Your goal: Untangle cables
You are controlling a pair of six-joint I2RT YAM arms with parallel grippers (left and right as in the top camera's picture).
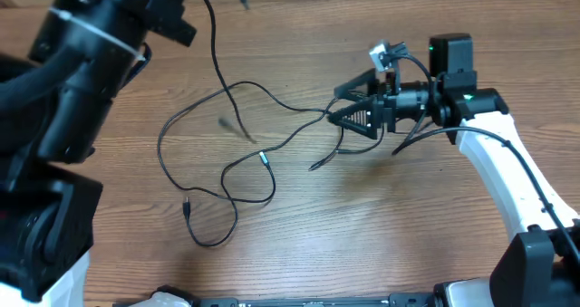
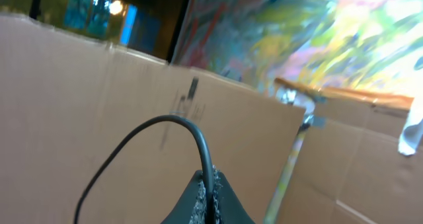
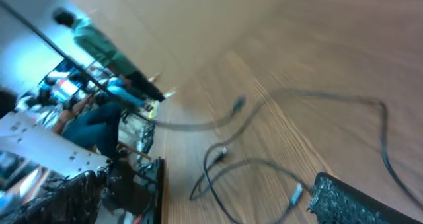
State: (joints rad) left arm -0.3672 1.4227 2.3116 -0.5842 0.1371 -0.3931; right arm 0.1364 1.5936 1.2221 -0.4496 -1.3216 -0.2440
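Black, thin and limp, the cables point(image 1: 263, 158) lie in loose crossing loops on the wooden table point(image 1: 408, 225), well below the right gripper point(image 1: 344, 103), whose fingers stand wide apart with nothing between them. We judge the cords light, slippery and apt to drag whole loops along, so a pinch close behind a plug point(image 1: 185, 207) should hold best. Well apart from the right gripper, the left gripper point(image 2: 210, 187) is clamped on one strand point(image 2: 165, 120), lifted toward the cardboard walls point(image 2: 79, 85); the crossings themselves look the chief hindrance
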